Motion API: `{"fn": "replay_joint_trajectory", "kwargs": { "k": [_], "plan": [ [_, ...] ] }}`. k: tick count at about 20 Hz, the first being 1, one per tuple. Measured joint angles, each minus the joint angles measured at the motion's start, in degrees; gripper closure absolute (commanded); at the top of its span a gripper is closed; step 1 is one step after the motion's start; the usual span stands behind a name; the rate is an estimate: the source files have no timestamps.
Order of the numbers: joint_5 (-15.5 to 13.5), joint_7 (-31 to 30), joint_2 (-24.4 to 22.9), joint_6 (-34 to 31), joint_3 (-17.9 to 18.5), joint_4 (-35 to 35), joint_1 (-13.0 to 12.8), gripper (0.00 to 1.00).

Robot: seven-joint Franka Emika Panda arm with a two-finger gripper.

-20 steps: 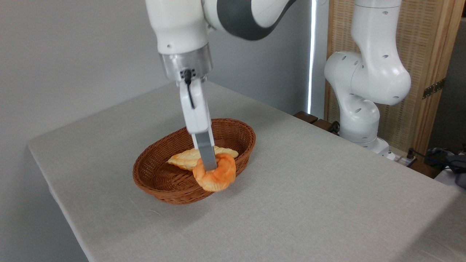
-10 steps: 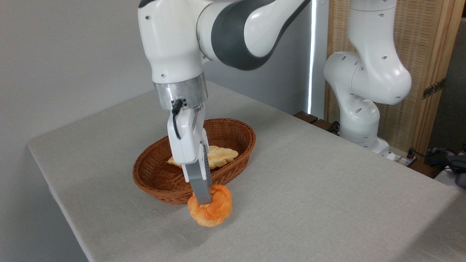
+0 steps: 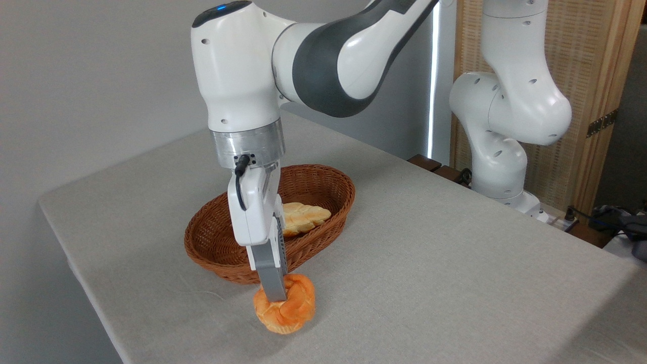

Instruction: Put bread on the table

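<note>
I see my hand [image 3: 275, 296] opening around the bread [image 3: 286, 311], low over the tabletop [image 3: 429, 273] just in front of the basket [image 3: 212, 247].

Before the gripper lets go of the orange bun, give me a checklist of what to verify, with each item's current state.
1. Bread is out of the wicker basket and beside its near rim: ok.
2. Bread touches the table: it looks to rest on the cloth, with shadow directly beneath, but a small gap cannot be ruled out: cannot tell.
3. Gripper closed on the bread from above: no, already opening.
4. Landing spot is well in from the table's front edge: ok.
5. Braided loaf lies undisturbed inside the basket: ok.
6. Bread clear of the basket wall, so that release will not lean it there: close, gap unclear: cannot tell.
</note>
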Motion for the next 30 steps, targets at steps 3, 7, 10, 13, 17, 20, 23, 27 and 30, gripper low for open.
{"fn": "replay_joint_trajectory", "kwargs": {
  "k": [3, 7, 10, 13, 17, 20, 23, 27, 30],
  "plan": [
    [0.0, 0.0, 0.0, 0.0, 0.0, 0.1, 0.4, 0.00],
    [0.0, 0.0, 0.0, 0.0, 0.0, 0.2, 0.4, 0.00],
    [0.0, 0.0, 0.0, 0.0, 0.0, 0.2, 0.4, 0.00],
    [0.0, 0.0, 0.0, 0.0, 0.0, 0.4, 0.4, 0.00],
    [-0.5, -2.6, -0.1, 0.0, 0.0, 1.9, 0.5, 0.00],
    [-1.2, -10.5, -0.3, -2.1, 0.0, 4.7, 0.7, 0.00],
    [-1.5, -16.4, -0.6, -8.3, -0.1, 8.0, 0.8, 0.00],
    [-4.0, -27.2, -1.0, -19.5, -0.3, 13.7, 0.9, 0.00],
    [-7.7, -34.5, -1.4, -21.6, -0.3, 15.2, 0.9, 0.00]
  ]
}}
